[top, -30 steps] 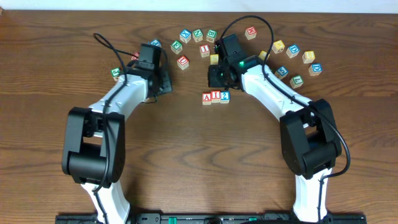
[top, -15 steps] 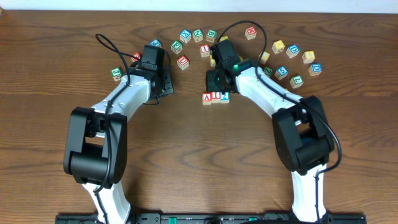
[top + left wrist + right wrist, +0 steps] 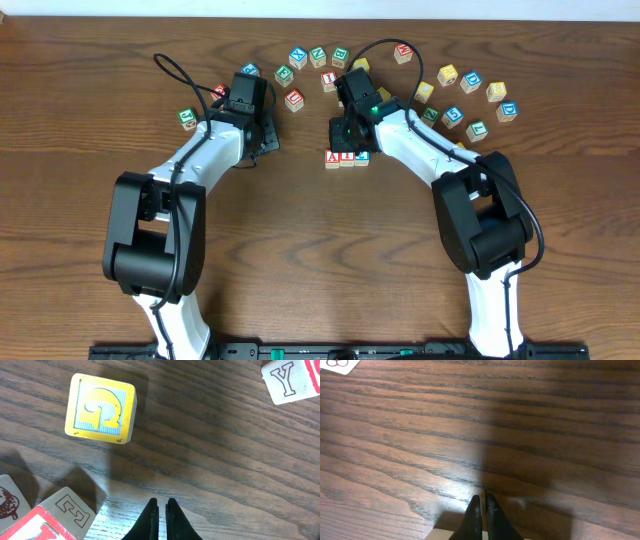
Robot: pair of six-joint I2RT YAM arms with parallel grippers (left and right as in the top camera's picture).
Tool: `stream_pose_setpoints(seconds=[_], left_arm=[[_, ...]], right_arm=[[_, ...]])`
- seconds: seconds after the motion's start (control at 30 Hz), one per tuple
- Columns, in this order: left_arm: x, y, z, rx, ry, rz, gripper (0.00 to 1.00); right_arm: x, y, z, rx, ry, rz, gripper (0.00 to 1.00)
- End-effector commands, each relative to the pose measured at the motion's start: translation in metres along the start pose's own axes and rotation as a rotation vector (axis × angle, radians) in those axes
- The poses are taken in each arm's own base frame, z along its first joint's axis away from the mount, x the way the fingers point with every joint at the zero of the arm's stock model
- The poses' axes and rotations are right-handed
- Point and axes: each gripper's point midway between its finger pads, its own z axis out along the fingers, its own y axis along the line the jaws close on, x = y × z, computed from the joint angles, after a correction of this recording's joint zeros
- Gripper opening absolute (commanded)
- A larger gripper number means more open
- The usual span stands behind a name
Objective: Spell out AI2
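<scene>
1. Step in hand: the word looks already laid. The A cube (image 3: 332, 158), I cube (image 3: 346, 157) and 2 cube (image 3: 361, 156) stand in one row, side by side and touching, approx. in the middle of the table (image 3: 320, 260), in front of the scattered cubes.
2. Right gripper (image 3: 482, 507): fingers pressed together, nothing between them. From overhead it hangs just behind the row. In the wrist view a pale edge (image 3: 451, 535) shows under the fingertips, prob. a cube of the row; which one I cannot tell.
3. Left gripper (image 3: 161, 512): also closed and empty, over bare wood near a yellow cube (image 3: 100, 408) and a Y cube (image 3: 290, 380), well apart from the row.
4. Next move, my judgement: either a small tidy push to straighten the row, or lift the right arm away. Both need care, bc the closed tip is so near that a sideways sweep could knock the I cube out of line.
5. Count:
   - task cubes: 3 (one A, one I, one 2)
   - loose cubes (image 3: 471, 81) in the arc behind: approx. 18, not exact, the arms cover some
   - arms: 2, grippers: 2
</scene>
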Motion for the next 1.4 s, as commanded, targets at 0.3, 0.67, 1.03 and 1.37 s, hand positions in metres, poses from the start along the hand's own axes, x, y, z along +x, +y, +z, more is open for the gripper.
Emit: stream_pose_setpoints(seconds=[0.3,0.67,1.03,1.37], left_arm=[[0.000,0.003,-0.004,-0.013,-0.010,-0.008,0.07],[0.000,0.002,-0.004,-0.012,-0.010,-0.008,0.07],[0.000,0.002,-0.004,-0.013,-0.008,-0.007,0.07],[0.001,0.003,-0.004,-0.014,-0.007,-0.012,0.08]], right_arm=[[-0.001,0.003,0.001,0.004,-0.005,0.005,0.01],[-0.007,0.005,0.001,-0.017,-0.021,0.008,0.01],[-0.023,0.008,-0.013,-0.083,-0.047,0.021,0.01],[-0.009,0.001,-0.017,-0.025,0.002,0.034,0.01]])
